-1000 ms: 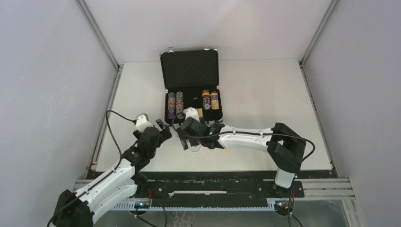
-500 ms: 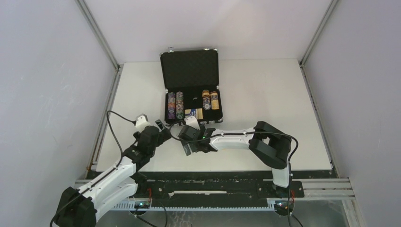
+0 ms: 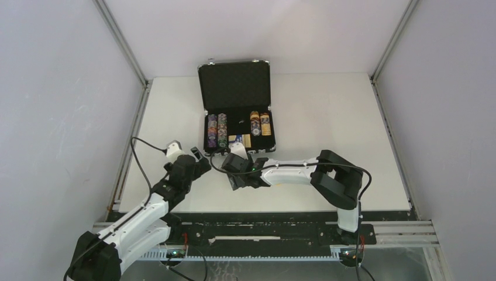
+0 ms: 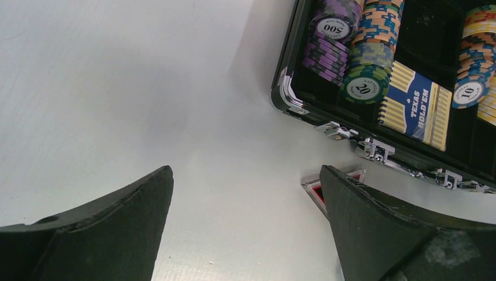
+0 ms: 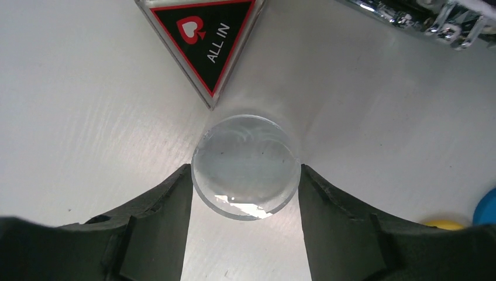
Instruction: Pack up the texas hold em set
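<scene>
Small black silver-edged briefcase (image 3: 235,85) sits open at top centre of the tabletop (image 3: 327,117), lid upright. Multicoloured poker chips (image 4: 336,35) lie in rows inside, at both sides of the case. Yellow-blue card box (image 4: 416,105) lies flat between the rows, against the front wall.

Right pincer (image 5: 244,170) is down on the tabletop just below the case front. Its fingers press both sides of a translucent white round disc (image 5: 245,146) lying flat, so it holds the disc. Red-black triangular token (image 5: 202,35) marked ALL IN lies just above it, tip just beside the disc rim; can't tell if touching. Yellow disc (image 5: 441,223) and blue disc (image 5: 485,206) are cut off at the lower right of the right wrist view.

Left pincer (image 4: 245,175) is wide with nothing between its fingers, over bare tabletop lower left of the case corner. The token edge peeks out beside its finger on the right of the frame.
</scene>
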`<action>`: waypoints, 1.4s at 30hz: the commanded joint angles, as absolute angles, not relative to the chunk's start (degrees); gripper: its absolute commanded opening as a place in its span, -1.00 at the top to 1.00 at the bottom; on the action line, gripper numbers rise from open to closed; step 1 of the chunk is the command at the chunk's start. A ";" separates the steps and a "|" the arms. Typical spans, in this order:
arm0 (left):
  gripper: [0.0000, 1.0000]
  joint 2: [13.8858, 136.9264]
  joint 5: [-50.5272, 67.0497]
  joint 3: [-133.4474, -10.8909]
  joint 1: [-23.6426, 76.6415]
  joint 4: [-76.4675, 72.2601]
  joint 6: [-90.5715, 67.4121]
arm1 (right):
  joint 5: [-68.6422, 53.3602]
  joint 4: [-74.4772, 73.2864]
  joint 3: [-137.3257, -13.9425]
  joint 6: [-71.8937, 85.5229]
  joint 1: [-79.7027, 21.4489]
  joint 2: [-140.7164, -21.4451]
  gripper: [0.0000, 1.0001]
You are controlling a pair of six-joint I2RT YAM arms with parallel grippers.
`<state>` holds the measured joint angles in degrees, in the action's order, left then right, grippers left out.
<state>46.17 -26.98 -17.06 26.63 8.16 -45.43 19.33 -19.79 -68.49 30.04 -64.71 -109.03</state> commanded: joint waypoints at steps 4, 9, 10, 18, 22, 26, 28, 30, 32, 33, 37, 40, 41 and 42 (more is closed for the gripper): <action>-1.00 46.14 -26.71 -18.55 25.67 6.50 -44.06 | 17.16 -18.12 -70.34 26.01 -60.53 -101.23 -0.06; -1.00 46.12 -26.42 -18.34 25.24 6.39 -43.64 | 15.77 -17.47 -75.57 21.83 -55.30 -102.38 -0.06; -1.00 46.24 -26.00 -18.18 25.20 5.83 -43.41 | 14.64 -17.87 -77.35 21.13 -53.90 -103.89 -0.06; -0.98 48.62 -23.55 -18.07 25.22 3.74 -42.00 | 14.56 -22.28 -99.85 13.55 -46.60 -118.21 -0.07; -0.95 48.97 -20.88 -17.91 25.22 2.62 -41.35 | 14.20 -24.91 -111.34 12.06 -43.50 -126.20 -0.06; -0.94 50.15 -20.39 -18.10 25.25 2.37 -40.88 | 12.09 -28.76 -120.91 12.24 -40.99 -133.74 -0.06; -0.94 50.96 -20.46 -18.26 25.22 2.37 -40.80 | 11.37 -28.81 -122.67 12.18 -40.35 -136.08 -0.06; -0.95 51.67 -20.48 -18.49 25.22 2.22 -40.73 | 10.53 -28.37 -123.60 12.41 -39.89 -138.48 -0.06; -0.95 52.31 -20.48 -18.69 25.22 1.98 -40.47 | 9.88 -29.03 -124.79 12.85 -39.28 -140.37 -0.06; -0.95 52.76 -20.48 -18.86 25.22 1.94 -40.43 | 9.49 -29.37 -125.35 13.05 -39.08 -141.12 -0.07; -0.97 54.36 -19.52 -19.61 25.22 1.80 -39.85 | 9.00 -29.26 -125.01 13.09 -38.65 -141.83 -0.10; -0.97 56.23 -18.32 -20.92 25.98 1.76 -39.25 | 9.09 -28.79 -124.08 12.84 -38.29 -141.17 -0.13; -0.97 56.80 -18.91 -21.78 26.99 2.05 -38.91 | 8.99 -28.73 -123.76 12.83 -38.16 -140.89 -0.15; -0.97 57.25 -19.80 -22.90 28.21 2.85 -38.86 | 9.05 -28.53 -123.08 12.83 -38.15 -140.10 -0.16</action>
